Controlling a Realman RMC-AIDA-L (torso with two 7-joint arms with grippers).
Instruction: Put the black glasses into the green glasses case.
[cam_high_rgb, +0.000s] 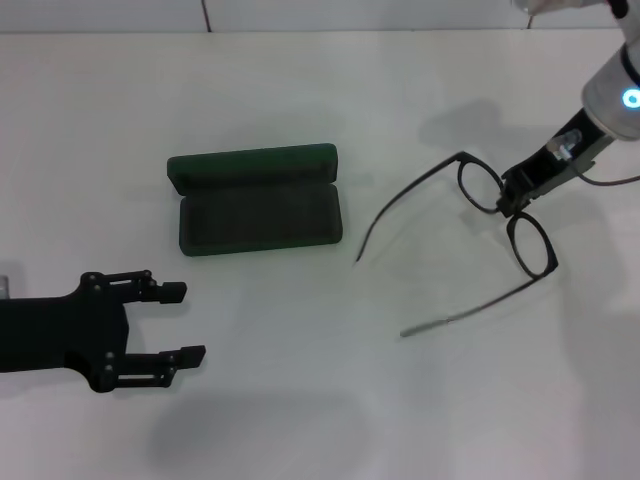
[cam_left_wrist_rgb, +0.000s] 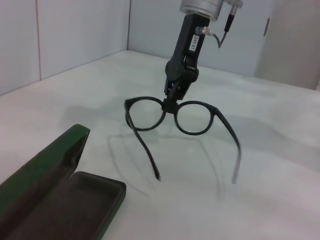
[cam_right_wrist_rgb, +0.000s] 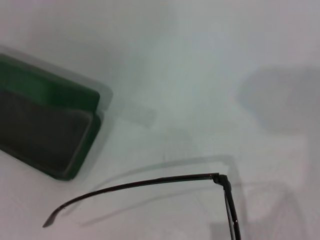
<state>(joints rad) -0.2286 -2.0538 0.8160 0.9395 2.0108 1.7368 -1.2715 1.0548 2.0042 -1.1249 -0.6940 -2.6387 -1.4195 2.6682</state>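
Note:
The black glasses (cam_high_rgb: 531, 244) hang in the air at the right of the head view, temple arms unfolded and pointing toward the case. My right gripper (cam_high_rgb: 512, 200) is shut on their bridge from above; the left wrist view shows this grip (cam_left_wrist_rgb: 172, 97) and the glasses (cam_left_wrist_rgb: 195, 118) lifted clear of the table, with their shadow below. The green glasses case (cam_high_rgb: 258, 215) lies open in the centre-left, lid tilted back, inside empty. It also shows in the left wrist view (cam_left_wrist_rgb: 60, 200) and the right wrist view (cam_right_wrist_rgb: 45, 130). My left gripper (cam_high_rgb: 190, 322) is open and empty near the front left, short of the case.
The white table (cam_high_rgb: 400, 100) carries only the case. One temple arm (cam_right_wrist_rgb: 150, 182) of the glasses crosses the right wrist view. A wall stands behind the table in the left wrist view.

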